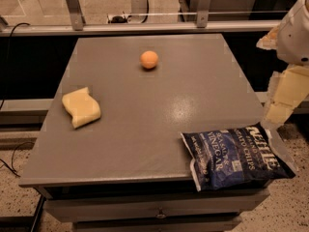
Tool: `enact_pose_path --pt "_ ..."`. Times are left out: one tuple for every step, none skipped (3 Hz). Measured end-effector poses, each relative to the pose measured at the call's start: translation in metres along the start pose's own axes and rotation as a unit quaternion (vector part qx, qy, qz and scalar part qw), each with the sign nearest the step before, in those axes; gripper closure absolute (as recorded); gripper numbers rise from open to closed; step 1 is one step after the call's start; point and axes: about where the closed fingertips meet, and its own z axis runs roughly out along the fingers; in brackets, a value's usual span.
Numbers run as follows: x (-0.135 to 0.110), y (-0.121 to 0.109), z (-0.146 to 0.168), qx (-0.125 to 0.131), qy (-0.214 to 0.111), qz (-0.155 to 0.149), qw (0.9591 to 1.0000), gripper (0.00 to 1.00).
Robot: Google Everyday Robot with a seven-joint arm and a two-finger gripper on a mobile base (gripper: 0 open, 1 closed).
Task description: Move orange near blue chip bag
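Observation:
The orange (149, 59) is a small round fruit sitting on the far middle of the grey table (145, 124). The blue chip bag (236, 154) lies flat at the table's front right corner, with white lettering facing up, and it overhangs the edge a little. My gripper (285, 93) hangs at the right edge of the view, off the table's right side, above and behind the bag. It is far from the orange and holds nothing that I can see.
A pale yellow wavy sponge (81, 107) lies on the table's left side. A metal rail (145, 28) runs behind the table. Cables (14, 153) lie on the floor at left.

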Motion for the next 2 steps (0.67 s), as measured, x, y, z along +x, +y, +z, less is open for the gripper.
enact_pose_path --pt "0.0 0.0 0.0 0.0 0.0 0.0 1.0 0.0" --pt "-0.02 -0.033 0.029 0.008 -0.046 -0.006 0.9989 0.0"
